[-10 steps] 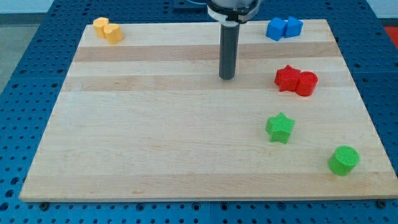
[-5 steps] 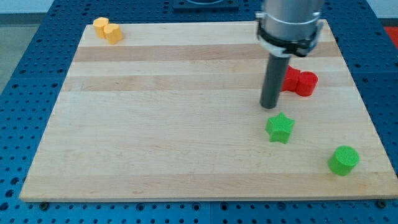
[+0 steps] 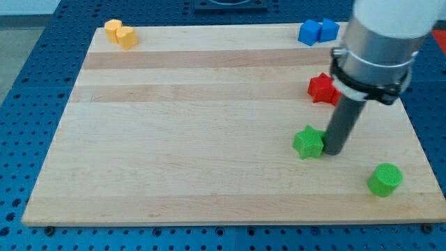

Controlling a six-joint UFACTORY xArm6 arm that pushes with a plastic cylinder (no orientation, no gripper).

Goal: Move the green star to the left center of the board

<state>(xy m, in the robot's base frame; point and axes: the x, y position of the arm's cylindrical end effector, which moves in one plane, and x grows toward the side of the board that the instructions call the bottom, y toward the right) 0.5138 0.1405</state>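
The green star (image 3: 308,142) lies on the wooden board (image 3: 188,125), right of centre toward the view's bottom. My tip (image 3: 334,150) stands right against the star's right side, touching it. The dark rod rises from there to the arm's grey body at the view's upper right.
A green cylinder (image 3: 385,179) sits near the board's bottom right corner. A red star (image 3: 320,87) sits at the right, with the block beside it hidden behind the arm. Two blue blocks (image 3: 318,31) are at the top right. Two yellow blocks (image 3: 120,33) are at the top left.
My tip has swept from the board's upper middle down and to the right, round to the green star's right side. The star has shifted slightly left.
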